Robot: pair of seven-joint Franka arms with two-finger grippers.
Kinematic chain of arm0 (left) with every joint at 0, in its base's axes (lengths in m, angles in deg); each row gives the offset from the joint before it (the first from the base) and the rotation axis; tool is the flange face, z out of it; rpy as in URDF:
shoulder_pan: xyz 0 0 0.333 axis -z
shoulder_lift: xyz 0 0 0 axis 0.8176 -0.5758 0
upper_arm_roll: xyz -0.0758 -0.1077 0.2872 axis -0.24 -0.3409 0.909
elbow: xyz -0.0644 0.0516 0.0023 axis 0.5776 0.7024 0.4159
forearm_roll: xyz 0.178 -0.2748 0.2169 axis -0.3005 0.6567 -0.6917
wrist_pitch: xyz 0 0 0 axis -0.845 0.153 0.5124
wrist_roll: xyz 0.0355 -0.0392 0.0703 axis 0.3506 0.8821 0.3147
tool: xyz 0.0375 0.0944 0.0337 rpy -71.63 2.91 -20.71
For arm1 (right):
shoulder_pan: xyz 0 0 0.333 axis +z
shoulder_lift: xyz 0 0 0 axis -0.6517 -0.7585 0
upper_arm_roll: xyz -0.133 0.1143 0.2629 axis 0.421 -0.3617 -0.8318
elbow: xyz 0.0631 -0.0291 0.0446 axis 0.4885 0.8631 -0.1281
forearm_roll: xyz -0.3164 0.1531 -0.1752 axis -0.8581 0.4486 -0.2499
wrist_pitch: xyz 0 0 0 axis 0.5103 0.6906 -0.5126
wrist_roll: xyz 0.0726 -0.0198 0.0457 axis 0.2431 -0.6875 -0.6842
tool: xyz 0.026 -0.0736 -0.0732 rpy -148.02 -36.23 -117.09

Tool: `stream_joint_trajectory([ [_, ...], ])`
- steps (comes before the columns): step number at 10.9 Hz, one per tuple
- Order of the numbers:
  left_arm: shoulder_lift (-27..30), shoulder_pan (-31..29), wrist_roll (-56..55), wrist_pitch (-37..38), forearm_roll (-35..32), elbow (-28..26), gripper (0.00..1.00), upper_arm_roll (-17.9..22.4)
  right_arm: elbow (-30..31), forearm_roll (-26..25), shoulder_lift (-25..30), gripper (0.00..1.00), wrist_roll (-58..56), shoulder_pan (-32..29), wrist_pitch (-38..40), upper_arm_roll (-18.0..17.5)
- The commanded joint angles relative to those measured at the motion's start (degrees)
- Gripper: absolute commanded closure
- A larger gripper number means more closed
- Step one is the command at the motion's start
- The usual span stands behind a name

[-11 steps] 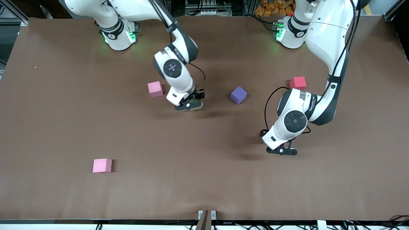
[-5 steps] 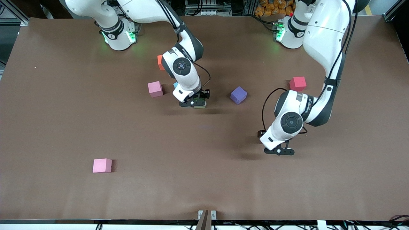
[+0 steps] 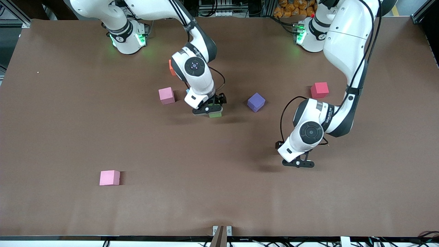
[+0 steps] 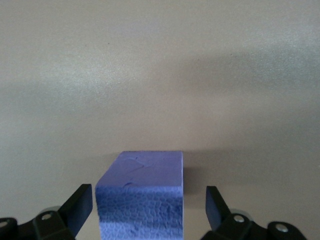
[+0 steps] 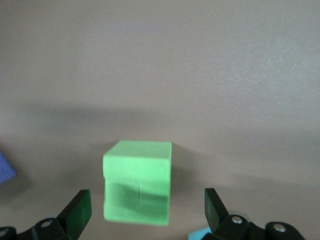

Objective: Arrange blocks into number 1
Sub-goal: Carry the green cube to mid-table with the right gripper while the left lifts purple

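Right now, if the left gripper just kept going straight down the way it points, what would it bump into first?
Most likely the purple block. The left gripper is open, with a finger on either side of it. The block would probably pass between the fingers before they reach the table.

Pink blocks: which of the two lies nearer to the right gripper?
The pink block beside the right gripper; the other pink block lies apart, nearer the front camera.

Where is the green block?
The green block sits on the table mid-way, under the open right gripper, between the pink block and the purple block.
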Motion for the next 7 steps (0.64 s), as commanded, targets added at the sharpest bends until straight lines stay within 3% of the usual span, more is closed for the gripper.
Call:
stream_joint_trajectory([
  [1,-0.87,0.07,-0.73,-1.01,0.90,0.86,0.00,-0.16,9.63,-3.51,7.37,0.00,-10.11,-1.39,-0.05,-0.12],
  [2,-0.87,0.07,-0.73,-1.18,0.90,0.59,0.08,-0.16,11.48,-3.61,8.34,0.00,-12.68,-1.40,-0.14,-0.20],
  [3,-0.87,0.16,-0.73,-1.19,0.99,0.50,0.29,-0.16,13.24,-4.13,9.22,0.00,-13.57,-1.40,-0.40,-0.29],
  [7,-0.70,0.16,-0.73,-1.19,1.08,0.33,0.83,-0.68,17.30,-4.67,10.64,0.00,-15.52,-0.35,-1.28,-0.38],
])
